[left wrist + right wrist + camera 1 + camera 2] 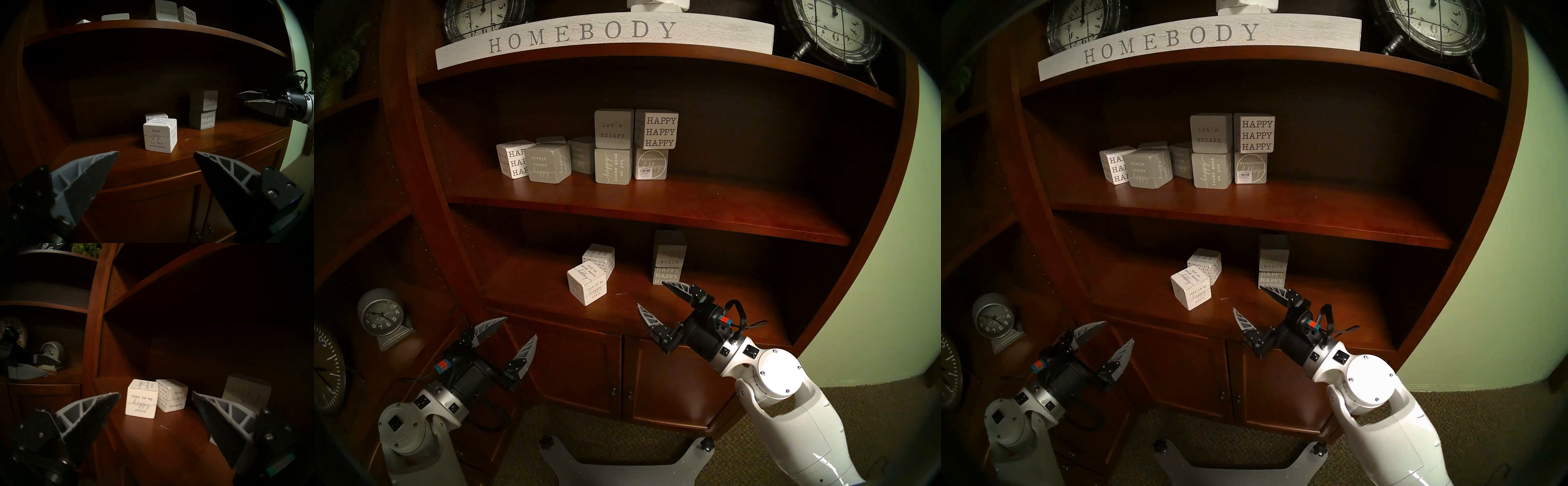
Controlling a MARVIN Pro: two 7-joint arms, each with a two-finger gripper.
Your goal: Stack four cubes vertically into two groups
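Right gripper spread, empty | left gripper spread | grey cubes stacked | white cubes side by side

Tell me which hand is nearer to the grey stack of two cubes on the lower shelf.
The right hand: its upper finger reaches just before the grey stack. The left hand is far off on the other side, beyond the white cubes, outside the shelf.

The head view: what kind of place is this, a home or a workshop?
Probably a home living room: a wooden bookcase with a HOMEBODY sign, decorative clocks and lettered cubes, plus carpet on the floor.
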